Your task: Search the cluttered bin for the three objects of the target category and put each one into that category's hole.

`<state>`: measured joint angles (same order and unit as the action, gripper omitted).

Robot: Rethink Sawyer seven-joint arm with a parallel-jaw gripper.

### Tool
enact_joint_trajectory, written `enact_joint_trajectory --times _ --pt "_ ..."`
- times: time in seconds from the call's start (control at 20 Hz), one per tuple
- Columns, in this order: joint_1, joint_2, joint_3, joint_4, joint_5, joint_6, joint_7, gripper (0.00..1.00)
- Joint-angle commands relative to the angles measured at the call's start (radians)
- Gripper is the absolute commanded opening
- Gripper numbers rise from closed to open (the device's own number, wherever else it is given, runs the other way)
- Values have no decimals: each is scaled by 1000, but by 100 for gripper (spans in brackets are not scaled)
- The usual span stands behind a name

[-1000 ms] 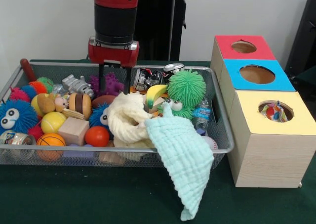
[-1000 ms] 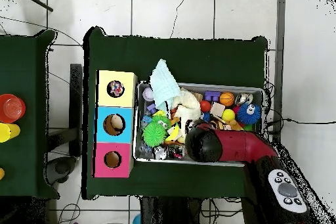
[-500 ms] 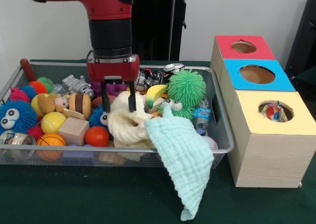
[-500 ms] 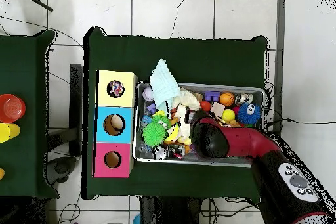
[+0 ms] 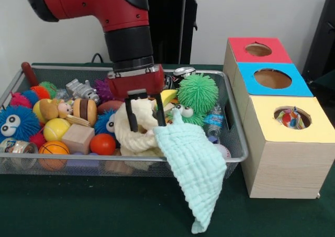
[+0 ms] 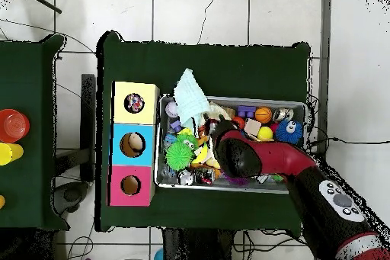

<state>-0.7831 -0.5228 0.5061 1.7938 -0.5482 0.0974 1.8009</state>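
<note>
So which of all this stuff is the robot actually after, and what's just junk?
Job: cream cloth under the open gripper, mint cloth over the bin rim, confetti cloth in the yellow hole.

Lying about: green fuzzy ball, orange ball, wooden block.

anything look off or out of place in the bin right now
Yes: the mint-green cloth hangs over the bin's front rim, most of it draped outside down toward the green table. The gripper has its open fingers astride the cream cloth instead. Nothing looks damaged.
</note>
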Motion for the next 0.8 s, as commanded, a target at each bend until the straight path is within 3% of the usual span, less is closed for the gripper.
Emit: enact_joint_trajectory --times 0.05,0.3,0.8 --pt "-1 70 106 -38 -4 187 -84 100" --pt "3 70 101 -50 22 282 -92 100" --pt "30 44 75 -63 -3 336 -74 100"
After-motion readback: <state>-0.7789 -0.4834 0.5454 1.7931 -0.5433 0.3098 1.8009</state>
